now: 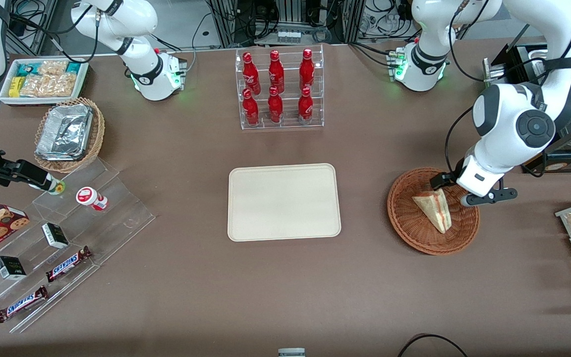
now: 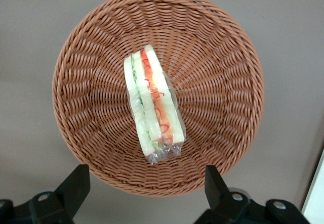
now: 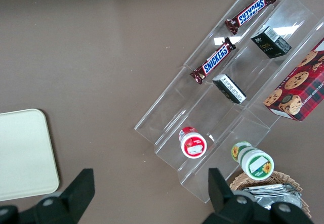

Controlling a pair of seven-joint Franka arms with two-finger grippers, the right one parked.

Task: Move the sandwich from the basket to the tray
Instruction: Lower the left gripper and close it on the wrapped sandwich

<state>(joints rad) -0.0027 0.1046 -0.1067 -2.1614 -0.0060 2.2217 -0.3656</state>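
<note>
Where the working arm's wrist housing hangs over the basket [image 1: 432, 211], it covers part of the rim farthest from the front camera, so only the two dark fingers show past it in the front view. The gripper [image 1: 464, 191] hovers above that part of the basket with its fingers spread wide and nothing between them; in the left wrist view the two fingertips [image 2: 76, 186] stand apart, one at each side of the basket's rim, clear of the wicker. The sandwich [image 2: 153, 108] lies in the basket's bowl, its layered cut edge turned up toward the wrist camera and the clear wrap bunched at one end; whether the wedge leans on the woven wall cannot be told. The basket sits toward the working arm's end of the table [image 1: 191, 297]. The tray [image 1: 284, 202] lies flat near the middle of the table, well apart from the basket, and only two rounded corners of it enter the right wrist view, cut off by the frame.
</note>
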